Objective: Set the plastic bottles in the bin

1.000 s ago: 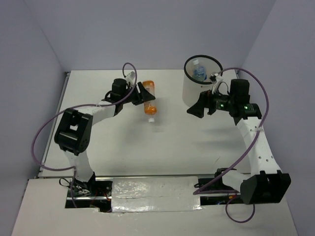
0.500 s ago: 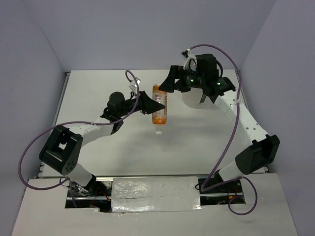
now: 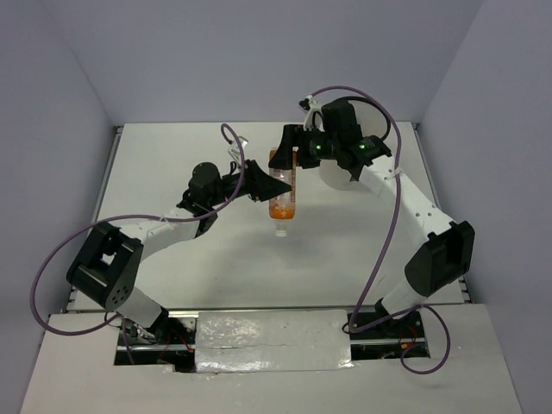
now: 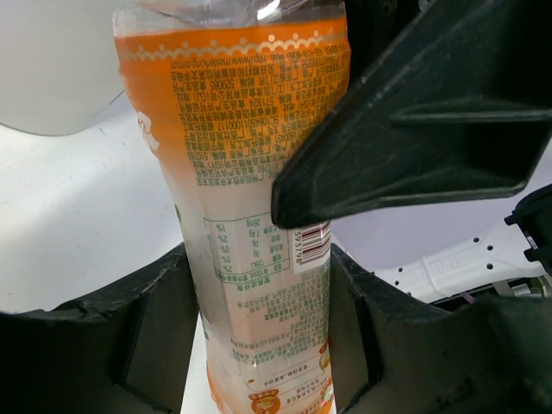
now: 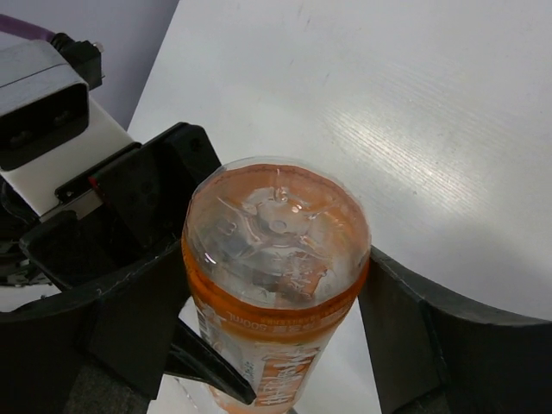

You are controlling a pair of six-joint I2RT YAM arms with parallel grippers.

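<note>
An orange plastic bottle (image 3: 285, 185) hangs above the table with its cap down. My left gripper (image 3: 263, 183) is shut on its label from the left; in the left wrist view the bottle (image 4: 250, 172) fills the gap of that gripper (image 4: 259, 336). My right gripper (image 3: 285, 155) comes from the right and its jaws are closing on both sides of the upturned base (image 5: 276, 224), seen from above in the right wrist view, where that gripper (image 5: 276, 289) frames it. The white bin (image 3: 332, 178) stands behind the right arm, mostly hidden. No other bottles show.
The right arm's wrist and purple cable (image 3: 392, 216) arch over the bin. The left arm stretches high over the table (image 3: 198, 250) from the near left. Walls close the table's back and sides.
The right arm swung left from the bin to the bottle and narrowed its jaws round the base. The left arm carried the bottle rightward toward the middle.
</note>
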